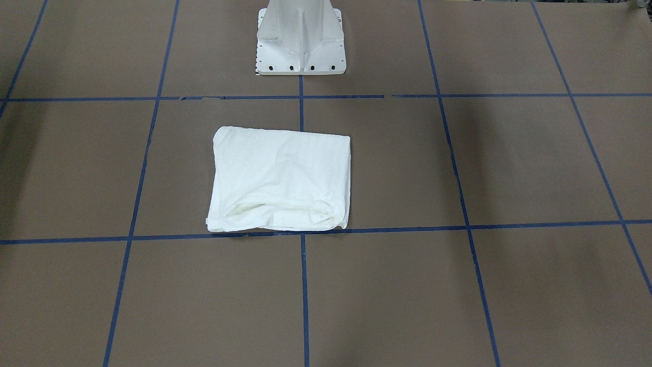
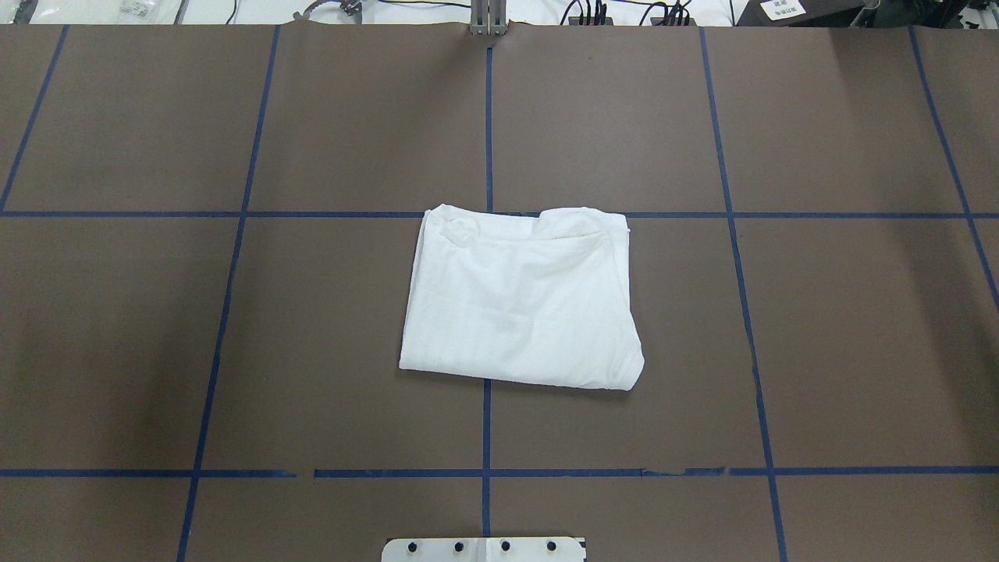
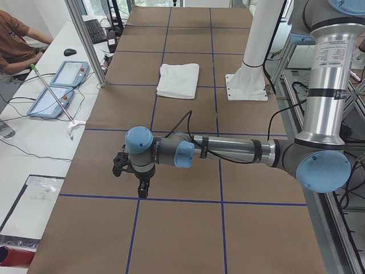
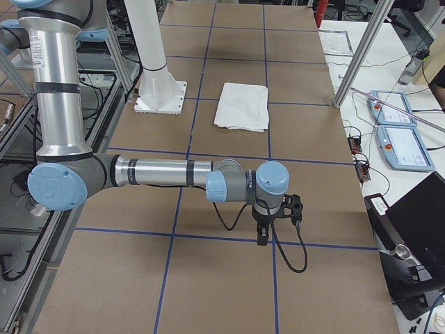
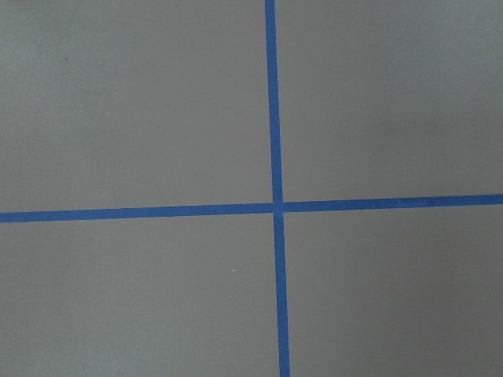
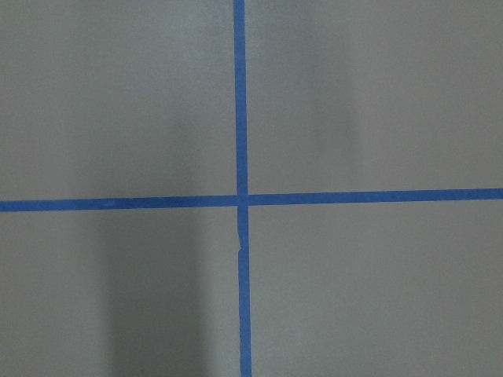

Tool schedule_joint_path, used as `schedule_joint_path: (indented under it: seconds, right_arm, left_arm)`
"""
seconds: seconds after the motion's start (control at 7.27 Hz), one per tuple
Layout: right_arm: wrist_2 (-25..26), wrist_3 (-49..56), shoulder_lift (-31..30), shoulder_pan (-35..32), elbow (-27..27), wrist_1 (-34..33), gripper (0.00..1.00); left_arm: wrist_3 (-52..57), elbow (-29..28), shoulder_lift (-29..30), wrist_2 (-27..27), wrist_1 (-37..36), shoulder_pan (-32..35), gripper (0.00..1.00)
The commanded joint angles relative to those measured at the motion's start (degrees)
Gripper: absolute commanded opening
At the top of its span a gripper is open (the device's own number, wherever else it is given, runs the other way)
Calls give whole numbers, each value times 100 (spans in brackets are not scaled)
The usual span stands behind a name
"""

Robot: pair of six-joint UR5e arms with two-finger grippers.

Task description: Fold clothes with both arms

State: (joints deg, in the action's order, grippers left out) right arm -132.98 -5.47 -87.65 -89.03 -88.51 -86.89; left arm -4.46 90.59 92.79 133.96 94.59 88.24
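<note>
Folded white shirt [image 2: 519, 300] flat on brown surface [image 2: 858, 351], mid-way along it, just in front of white pedestal [image 1: 300, 41]. Plain side up, no print showing. Neat four-sided block, a bit longer side to side than front to back in overhead view. Thick rolled edge on side away from robot. A little to robot's right of mid blue tape line [image 2: 488, 117].

Left arm [image 3: 228, 149] stretched out low toward its own end of surface. Left gripper [image 3: 140, 182] pointing down near a tape cross [image 5: 277, 207], well apart from shirt. Right arm [image 4: 167, 172] same at other end, right gripper [image 4: 268, 226] pointing down, also well apart from shirt. Both seen only from side cams, so can't tell if fingers open or closed. Wrist cams: just bare surface + tape, no fingers, no cloth.

Key relation: from each gripper, shirt lies inward along the long way of surface, toward pedestal. Gap approx. same both sides; maybe right a touch nearer, hard to say.

Best guess: folding done or close to done. For one more fold, need both arms to come in to the middle, one per short side.

No box or bin seen on surface.
</note>
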Motion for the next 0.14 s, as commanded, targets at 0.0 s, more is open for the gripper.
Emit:
schedule_joint_path:
  seconds: [0.0]
  right_arm:
    - [-44,-7,-6,0,9,-12,100]
  left_arm:
    - [7,3,2,-1,7,0,100]
